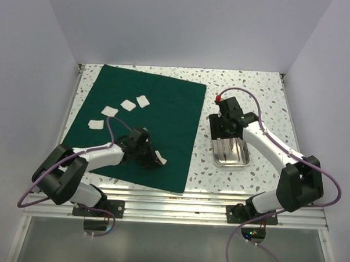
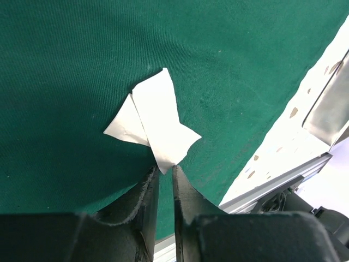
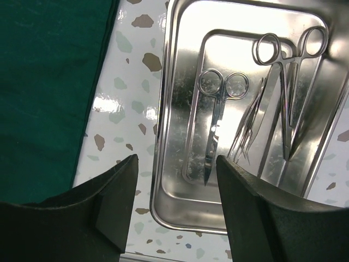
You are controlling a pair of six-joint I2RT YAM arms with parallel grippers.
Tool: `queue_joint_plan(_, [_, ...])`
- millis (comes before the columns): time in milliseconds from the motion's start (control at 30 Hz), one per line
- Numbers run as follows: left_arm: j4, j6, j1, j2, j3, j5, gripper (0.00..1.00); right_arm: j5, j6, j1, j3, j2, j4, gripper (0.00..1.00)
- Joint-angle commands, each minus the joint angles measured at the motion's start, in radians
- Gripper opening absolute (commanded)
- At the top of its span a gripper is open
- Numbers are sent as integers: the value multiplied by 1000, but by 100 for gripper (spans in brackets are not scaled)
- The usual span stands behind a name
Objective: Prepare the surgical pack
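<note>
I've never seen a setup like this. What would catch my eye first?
First, the big dark green cloth spread on the left, dotted with white gauze squares. Near its front edge the left pincer nips a folded gauze. To the right, the open right pincer hangs over a shiny steel tray of scissors.

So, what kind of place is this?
Probably a robot test cell staged as a surgical prep bench: white walls enclose a speckled table, a green drape carries gauze squares, and a steel tray holds scissors and forceps.
</note>
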Motion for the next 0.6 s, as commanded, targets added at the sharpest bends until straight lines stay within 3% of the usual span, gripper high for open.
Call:
queue_joint_plan(0, [27, -12, -5, 16, 19, -35, 19, -9, -2, 17, 4, -24, 30, 63])
queue_joint_plan(233, [14, -1, -5, 10, 32, -48, 0, 7, 16, 84, 7, -13, 33, 63])
queue_joint_plan(500, [-57, 46, -5, -74, 64, -102, 0, -52, 67, 166, 5, 11, 83, 63])
queue_joint_plan(567, [-75, 68, -5, -97, 65, -111, 0, -152, 78, 172, -21, 11, 122, 63])
